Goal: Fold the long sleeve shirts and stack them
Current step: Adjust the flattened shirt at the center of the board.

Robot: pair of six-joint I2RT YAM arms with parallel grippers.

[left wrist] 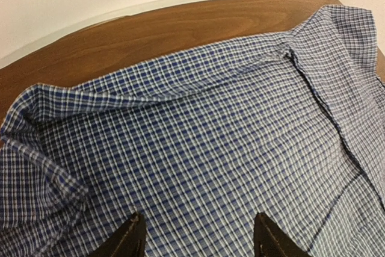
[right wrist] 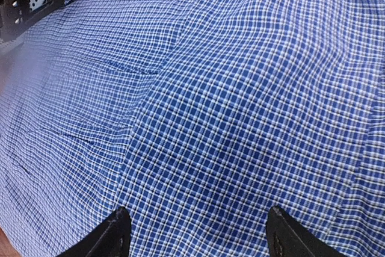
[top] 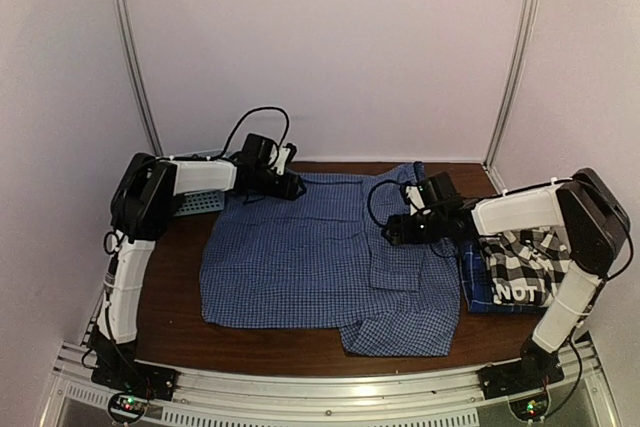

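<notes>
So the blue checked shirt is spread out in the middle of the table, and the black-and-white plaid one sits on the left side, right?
Not quite: the black-and-white plaid shirt sits on the right side, as the top view shows. The blue checked shirt is indeed spread out in the middle.

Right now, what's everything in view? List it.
check shirt: 1, blue and white, spread out mid-table
plaid shirt: 1, black and white with white lettering, folded, top of the pile at the right edge
dark shirt: 1, darker blue plaid, folded under the plaid shirt
basket: 1, light blue, far left, by the left arm
table: 1, brown wood
left end effector: 1, black, open, over the check shirt's far left part
right end effector: 1, black, open, over the check shirt's right side
</notes>
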